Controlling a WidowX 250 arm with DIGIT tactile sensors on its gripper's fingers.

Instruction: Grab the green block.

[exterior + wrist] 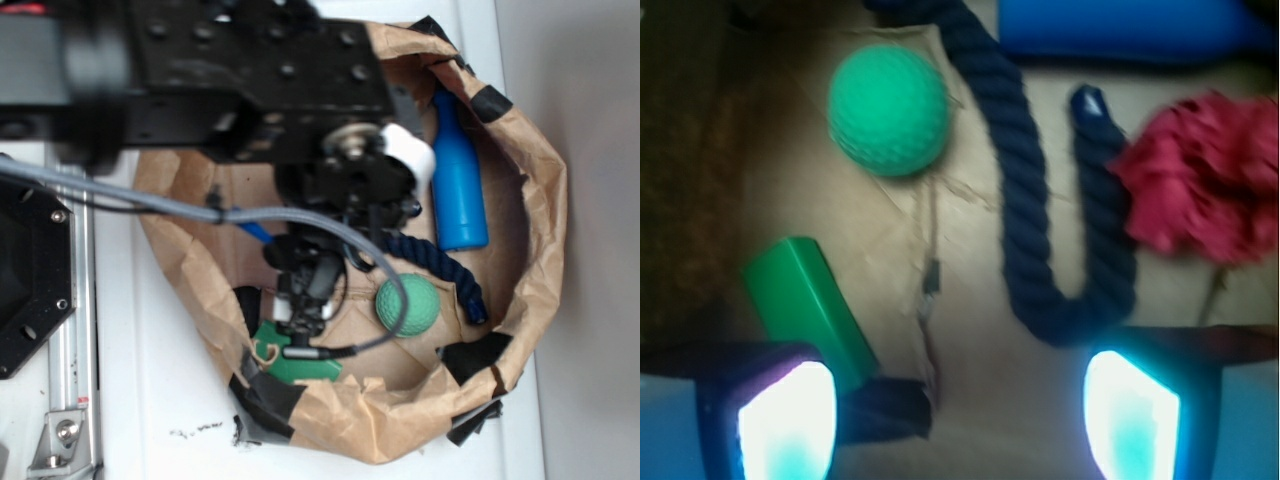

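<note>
Gripper (958, 415) spread; block (808, 310) lies just off one finger (785, 420), outside the gap, long axis angled.

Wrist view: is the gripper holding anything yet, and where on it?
Nothing held. The gripper is open; the green block lies by one finger, not between the fingers.

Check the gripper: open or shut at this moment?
Open. In the wrist view the gripper shows its two fingertips far apart with bare paper between them, and the green block lies by the left one, not clamped.
</note>
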